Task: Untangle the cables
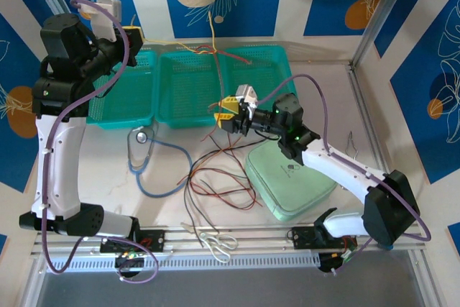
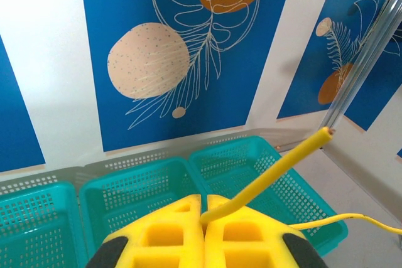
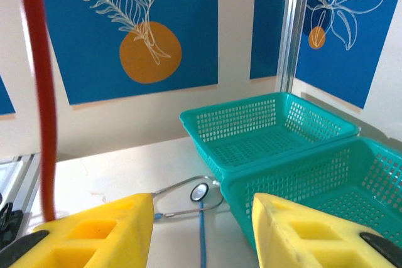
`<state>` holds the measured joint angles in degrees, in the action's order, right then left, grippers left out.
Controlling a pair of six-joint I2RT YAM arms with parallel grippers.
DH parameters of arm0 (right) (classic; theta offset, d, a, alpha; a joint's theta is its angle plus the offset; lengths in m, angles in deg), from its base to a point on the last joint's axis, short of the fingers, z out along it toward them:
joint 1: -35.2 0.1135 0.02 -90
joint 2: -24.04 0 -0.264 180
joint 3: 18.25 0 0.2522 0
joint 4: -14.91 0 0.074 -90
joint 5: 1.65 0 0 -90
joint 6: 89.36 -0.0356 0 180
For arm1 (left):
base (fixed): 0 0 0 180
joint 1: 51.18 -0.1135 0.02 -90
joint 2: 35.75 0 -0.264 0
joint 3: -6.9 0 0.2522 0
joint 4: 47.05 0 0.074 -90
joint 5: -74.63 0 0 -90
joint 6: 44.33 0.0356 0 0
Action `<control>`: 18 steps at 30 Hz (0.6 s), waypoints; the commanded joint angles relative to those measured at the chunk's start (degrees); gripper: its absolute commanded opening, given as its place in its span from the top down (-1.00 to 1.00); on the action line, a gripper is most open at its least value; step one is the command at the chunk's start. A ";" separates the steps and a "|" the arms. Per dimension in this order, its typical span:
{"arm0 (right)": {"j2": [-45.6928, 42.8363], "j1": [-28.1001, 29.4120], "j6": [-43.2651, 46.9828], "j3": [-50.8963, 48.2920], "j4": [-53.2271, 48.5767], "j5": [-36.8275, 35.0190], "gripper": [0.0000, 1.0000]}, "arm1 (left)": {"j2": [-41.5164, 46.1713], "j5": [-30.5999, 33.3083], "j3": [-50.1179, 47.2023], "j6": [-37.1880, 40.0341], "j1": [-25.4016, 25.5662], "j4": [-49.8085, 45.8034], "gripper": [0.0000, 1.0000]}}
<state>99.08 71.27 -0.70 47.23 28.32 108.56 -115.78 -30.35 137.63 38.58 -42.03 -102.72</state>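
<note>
The cables [image 1: 215,177] lie as a loose tangle of red and black wires on the table, ahead of the baskets. A yellow cable [image 1: 172,43] stretches from my raised left gripper [image 1: 134,34] rightward over the baskets. Seen from the left wrist, my left gripper [image 2: 205,213] is shut on that yellow cable [image 2: 276,171], whose free end sticks up to the right. My right gripper [image 1: 225,113] hovers over the tangle, near the middle basket. Its jaws [image 3: 202,200] stand open with nothing between them. A red cable [image 3: 39,92] hangs just outside its left finger [image 3: 100,230].
Three teal baskets [image 1: 188,121] line the back of the table. A blue-tubed stethoscope [image 1: 144,138] lies left of the tangle; its disc [image 3: 200,191] sits by a basket corner [image 3: 207,114]. A mint-green case [image 1: 291,181] rests at right. Scissors [image 1: 215,242] lie near the front edge.
</note>
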 commanded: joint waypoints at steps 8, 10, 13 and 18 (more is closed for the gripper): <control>-7.54 -3.12 -0.32 -4.61 -2.89 -0.32 -0.17 | 0.05 -0.93 0.70 -0.47 0.26 0.61 1.00; -8.18 -3.12 0.58 -4.53 -4.25 0.65 -0.23 | -0.11 -0.93 0.65 -0.47 0.28 0.65 1.00; -7.36 -2.87 0.48 -3.54 -4.53 1.95 -0.29 | -0.39 -1.25 0.64 -1.01 0.26 1.00 1.00; -2.60 -1.98 -0.94 -0.60 -1.68 3.56 -0.27 | -0.57 -1.72 0.65 -1.87 0.28 1.35 1.00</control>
<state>94.19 68.69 -0.94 44.06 25.46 110.26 -115.98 -30.42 137.61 38.01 -42.03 -102.65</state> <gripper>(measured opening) 0.639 0.051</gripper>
